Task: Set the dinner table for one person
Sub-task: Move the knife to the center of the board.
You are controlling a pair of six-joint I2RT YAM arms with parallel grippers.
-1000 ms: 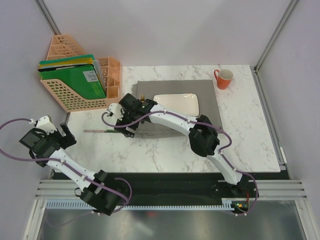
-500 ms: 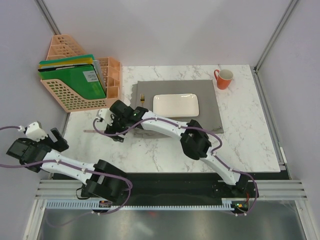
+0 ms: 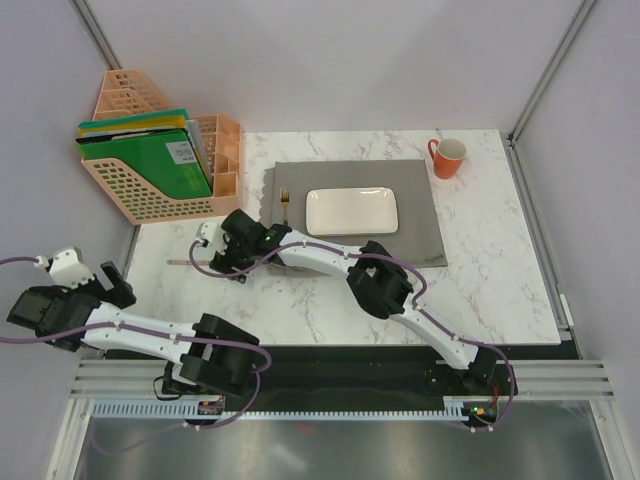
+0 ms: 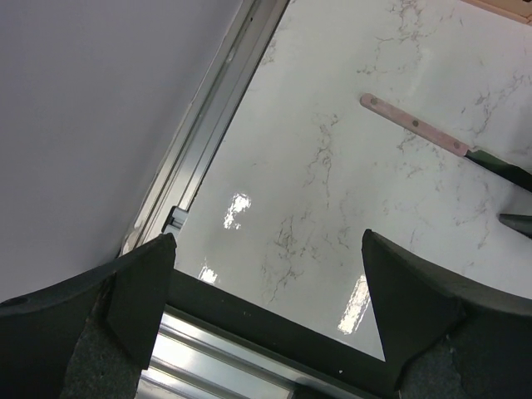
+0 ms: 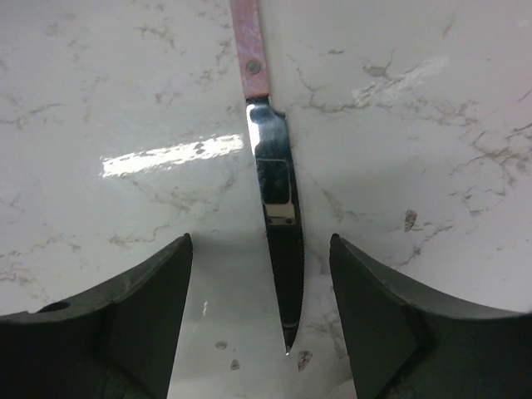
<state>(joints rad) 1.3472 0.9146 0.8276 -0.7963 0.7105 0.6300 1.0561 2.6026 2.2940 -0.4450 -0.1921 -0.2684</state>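
A pink-handled knife (image 5: 274,191) on the dinner table (image 5: 432,125) is straddled, untouched, by the open right gripper (image 5: 259,243); the left gripper (image 4: 268,241) is held wide open.

The left pincer (image 4: 268,249) stands wide open over the marble worktop (image 4: 332,191). A pink-handled knife (image 4: 432,135) lies flat on the worktop beyond the pincer's right finger, apart from it.

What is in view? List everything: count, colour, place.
white marble-pattern dinner table: one, grey-veined, beneath everything
grey rectangular placemat: one, far centre
white rectangular plate: one, on placemat
gold metal fork: one, on placemat, left of plate
orange ceramic mug: one, far right corner
peach mesh file organiser: one, far left, holding green folders
pink-handled steel knife: one, on table, left of placemat
left hand: one, black, open, beyond table's left edge
right hand: one, black, open, astride knife blade
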